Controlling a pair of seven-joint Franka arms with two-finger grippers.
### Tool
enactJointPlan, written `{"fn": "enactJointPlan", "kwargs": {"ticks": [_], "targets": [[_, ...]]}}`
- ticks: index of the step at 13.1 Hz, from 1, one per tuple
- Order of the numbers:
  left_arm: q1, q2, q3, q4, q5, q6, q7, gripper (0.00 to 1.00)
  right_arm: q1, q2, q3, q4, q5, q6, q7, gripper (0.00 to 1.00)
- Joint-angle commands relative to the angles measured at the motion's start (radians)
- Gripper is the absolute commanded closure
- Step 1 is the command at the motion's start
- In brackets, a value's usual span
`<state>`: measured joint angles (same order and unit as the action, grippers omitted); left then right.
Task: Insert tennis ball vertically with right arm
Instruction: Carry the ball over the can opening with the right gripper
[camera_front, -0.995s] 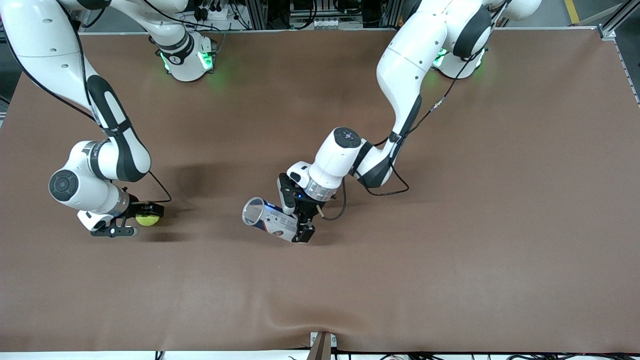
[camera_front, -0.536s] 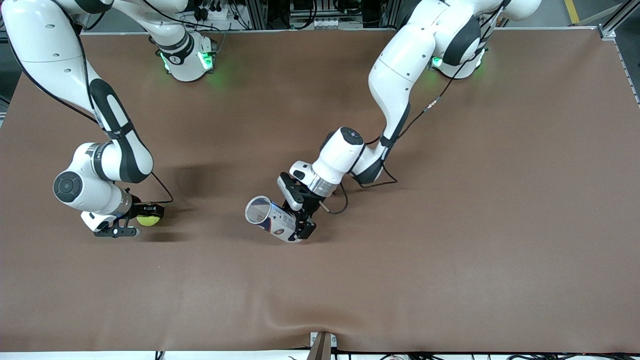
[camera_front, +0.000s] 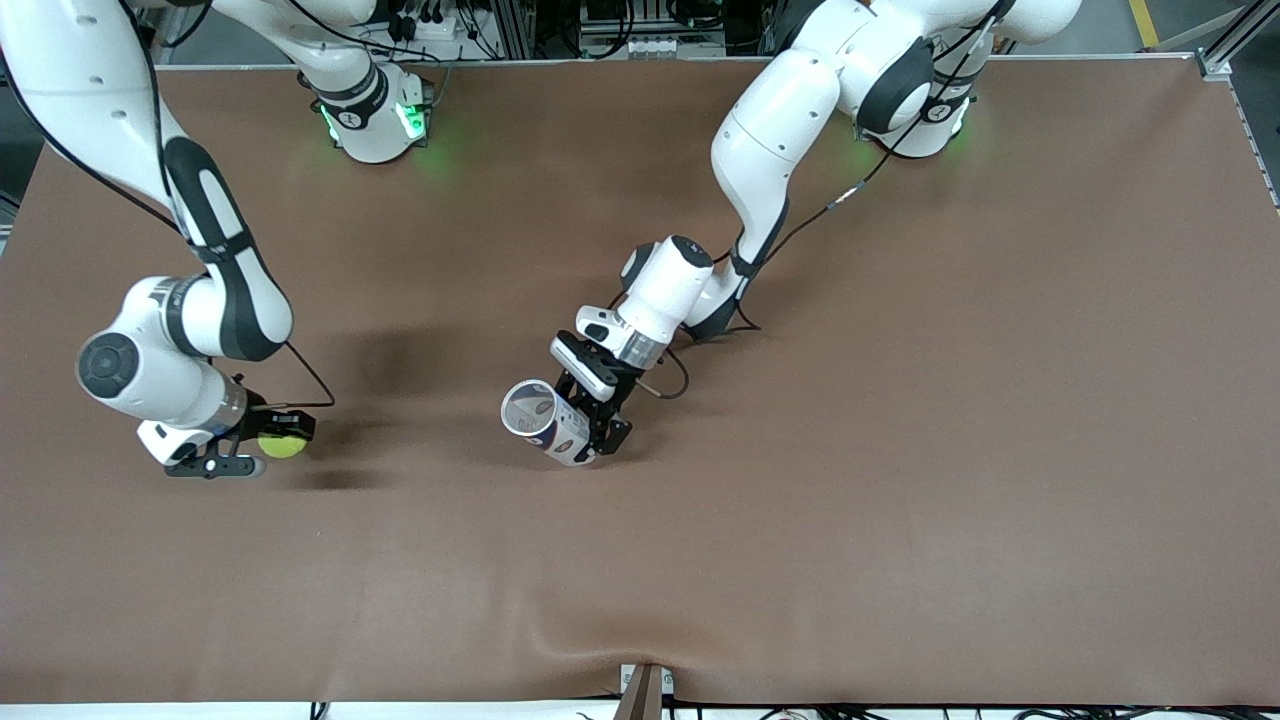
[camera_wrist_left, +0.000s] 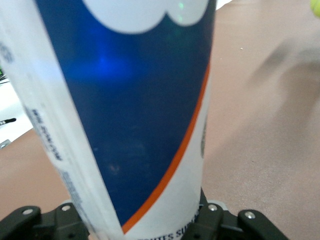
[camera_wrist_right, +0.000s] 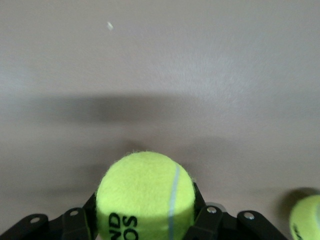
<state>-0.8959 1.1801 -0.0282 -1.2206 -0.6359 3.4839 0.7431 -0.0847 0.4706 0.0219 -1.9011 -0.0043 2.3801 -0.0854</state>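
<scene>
**Two arms, ball and can both held above the brown table**

1. Right gripper: at about 9 o'clock from the centre of the table, toward the right arm's end, raised over the brown surface with its shadow below. Fingers pinch a yellow-green tennis ball from both sides; black lettering and a pale seam show on the ball in the right wrist view.

2. Second tennis ball: only partly seen at the edge of the right wrist view, resting on the table.

3. Tennis ball can: near the table's centre, tilted, open mouth turned toward 10 o'clock. Blue and white label with an orange stripe.

4. Left gripper: at the can's lower end, about 4 o'clock from its mouth, fingers clamped on the can's body.
</scene>
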Motion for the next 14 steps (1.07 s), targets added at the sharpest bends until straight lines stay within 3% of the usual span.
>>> {"fn": "enactJointPlan", "kwargs": {"ticks": [1, 4, 6, 14], "targets": [[-0.017, 0.036, 0.004, 0.01, -0.024, 0.069, -0.075, 0.3, 0.042, -0.107, 0.003, 0.04, -0.013, -0.134, 0.016, 1.0], [-0.02, 0.05, 0.004, 0.01, -0.025, 0.069, -0.14, 0.28, 0.123, -0.13, 0.004, 0.212, -0.009, -0.37, 0.224, 1.0], [-0.02, 0.064, 0.004, 0.01, -0.025, 0.069, -0.143, 0.26, 0.204, -0.126, 0.004, 0.313, -0.009, -0.456, 0.428, 1.0], [-0.015, 0.058, 0.004, -0.008, -0.018, 0.069, -0.134, 0.24, 0.457, -0.067, 0.004, 0.436, -0.002, -0.475, 0.867, 1.0]]}}
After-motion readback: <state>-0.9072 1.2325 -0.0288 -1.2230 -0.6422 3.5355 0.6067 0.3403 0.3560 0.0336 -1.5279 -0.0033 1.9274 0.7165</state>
